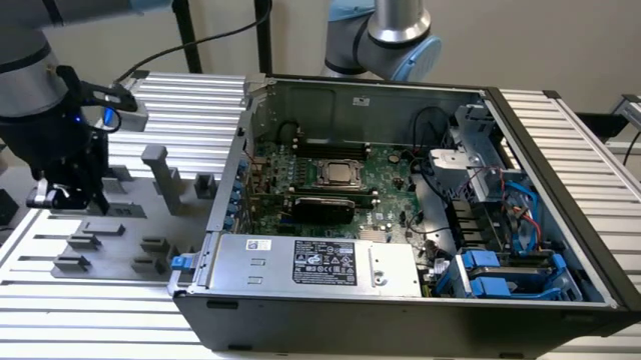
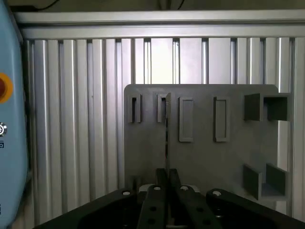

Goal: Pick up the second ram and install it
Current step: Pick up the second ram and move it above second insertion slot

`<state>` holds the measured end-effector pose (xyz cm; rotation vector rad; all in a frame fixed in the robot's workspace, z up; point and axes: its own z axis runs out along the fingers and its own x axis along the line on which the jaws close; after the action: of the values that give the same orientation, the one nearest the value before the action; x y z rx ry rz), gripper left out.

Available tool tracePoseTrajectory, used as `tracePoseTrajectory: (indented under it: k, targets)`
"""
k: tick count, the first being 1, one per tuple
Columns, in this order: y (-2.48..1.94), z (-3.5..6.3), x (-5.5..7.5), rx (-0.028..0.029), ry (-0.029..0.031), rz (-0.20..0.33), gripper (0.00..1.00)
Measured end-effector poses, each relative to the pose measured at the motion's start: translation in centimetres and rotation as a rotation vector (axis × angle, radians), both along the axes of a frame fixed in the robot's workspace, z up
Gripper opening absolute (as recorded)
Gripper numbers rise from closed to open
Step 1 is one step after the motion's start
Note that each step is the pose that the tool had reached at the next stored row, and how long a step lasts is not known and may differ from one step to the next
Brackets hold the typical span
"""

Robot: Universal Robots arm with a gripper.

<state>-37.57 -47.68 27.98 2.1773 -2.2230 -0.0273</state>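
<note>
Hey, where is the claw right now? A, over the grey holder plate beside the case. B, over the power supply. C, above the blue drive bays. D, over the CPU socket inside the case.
A: the claw hangs over the grey holder plate at the exterior view's left, outside the computer case, closed on the thin, edge-on second ram.

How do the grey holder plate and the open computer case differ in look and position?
The grey holder plate is flat and carries small grey blocks; the computer case is a deep dark box with a green motherboard inside. The plate lies at the exterior view's left, the case to its right. The pincer hangs low over the plate, not the case. Both rest on the ribbed metal table.
</note>
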Motion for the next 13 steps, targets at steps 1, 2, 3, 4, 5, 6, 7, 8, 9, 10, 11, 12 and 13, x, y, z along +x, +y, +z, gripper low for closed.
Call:
tracePoseTrajectory:
  k: [1, 2, 3, 4, 5, 6, 7, 8, 9, 10, 11, 12, 13]
  targets:
    - [0.0, 0.45, 0.0, 0.0, 0.0, 0.0, 0.14]
    - [0.0, 0.9, 0.0, 0.0, 0.0, 0.0, 0.14]
    - [0.0, 1.35, 0.0, 0.0, 0.0, 0.0, 0.14]
    - [0.0, 1.79, 0.1, 0.0, 0.0, 0.0, 0.14]
    - [0.0, 2.26, 0.1, 0.0, -0.0001, 0.0, 0.14]
    - [0.0, 2.71, 0.2, 0.0, 0.0, 0.0, 0.14]
    - [0.0, 3.16, 0.2, 0.0, 0.0, 0.0, 0.14]
    - [0.0, 3.64, 0.3, 0.0002, -0.0001, 0.0, 0.14]
    - [0.0, 4.06, 0.4, 0.0004, 0.0, 0.0, 0.14]
    - [0.0, 4.47, 0.5, 0.0006, -0.0001, 0.0, 0.14]
    - [0.0, 4.83, 0.6, 0.0008, -0.0001, 0.0, 0.14]
    - [0.02, 5.21, 0.8, 0.0011, 0.0, 0.0, 0.14]
    - [0.03, 5.59, 1.0, 0.0012, 0.0, 0.0, 0.14]
